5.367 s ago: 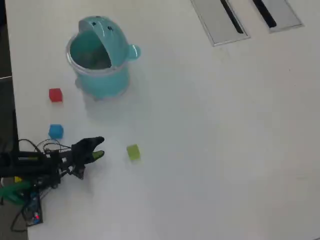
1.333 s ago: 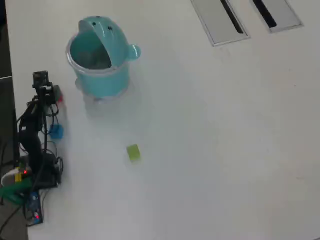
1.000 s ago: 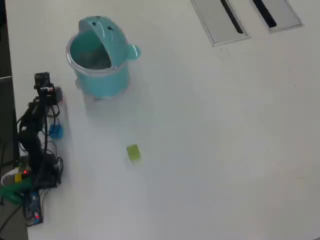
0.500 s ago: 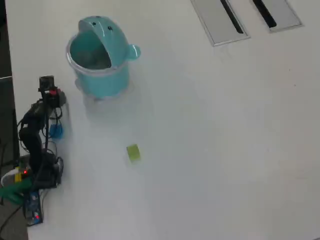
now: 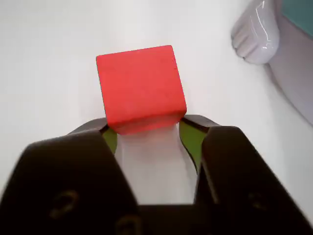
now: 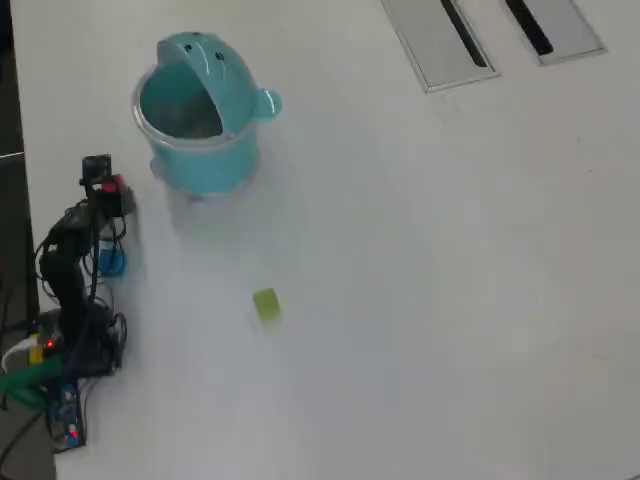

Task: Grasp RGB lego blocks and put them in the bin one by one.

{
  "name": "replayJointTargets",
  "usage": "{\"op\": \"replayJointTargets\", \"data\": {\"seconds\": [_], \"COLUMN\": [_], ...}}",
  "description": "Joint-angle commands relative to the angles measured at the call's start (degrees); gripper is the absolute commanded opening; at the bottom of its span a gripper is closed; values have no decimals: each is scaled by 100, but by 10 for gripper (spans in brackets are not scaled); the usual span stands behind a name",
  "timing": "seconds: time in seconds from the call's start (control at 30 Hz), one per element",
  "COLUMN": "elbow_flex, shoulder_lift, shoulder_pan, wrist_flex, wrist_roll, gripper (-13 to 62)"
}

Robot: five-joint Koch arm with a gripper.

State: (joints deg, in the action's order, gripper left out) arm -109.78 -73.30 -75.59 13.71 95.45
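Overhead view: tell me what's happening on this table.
The arm's gripper is shut on the red block, just left of the bin in the overhead view. The bin's lid is tipped open. The blue block sits on the table beside the arm, partly behind its cables, and the green block lies further right. None shows inside the bin.

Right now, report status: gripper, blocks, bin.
Gripper shut on red block. Blue block and green block on the table. Bin lid open, nothing seen blocking the way.
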Motion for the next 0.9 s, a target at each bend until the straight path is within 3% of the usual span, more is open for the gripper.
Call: {"op": "replayJointTargets", "data": {"seconds": [0.0, 0.63, 0.87], "elbow_flex": [220, -237, -501], "shoulder_lift": [-387, -1731, -1942], "shoulder_pan": [-18, 105, 229], "wrist_flex": [-290, -255, -272], "wrist_roll": [-35, -35, -9], "gripper": [149, 126, 161]}}
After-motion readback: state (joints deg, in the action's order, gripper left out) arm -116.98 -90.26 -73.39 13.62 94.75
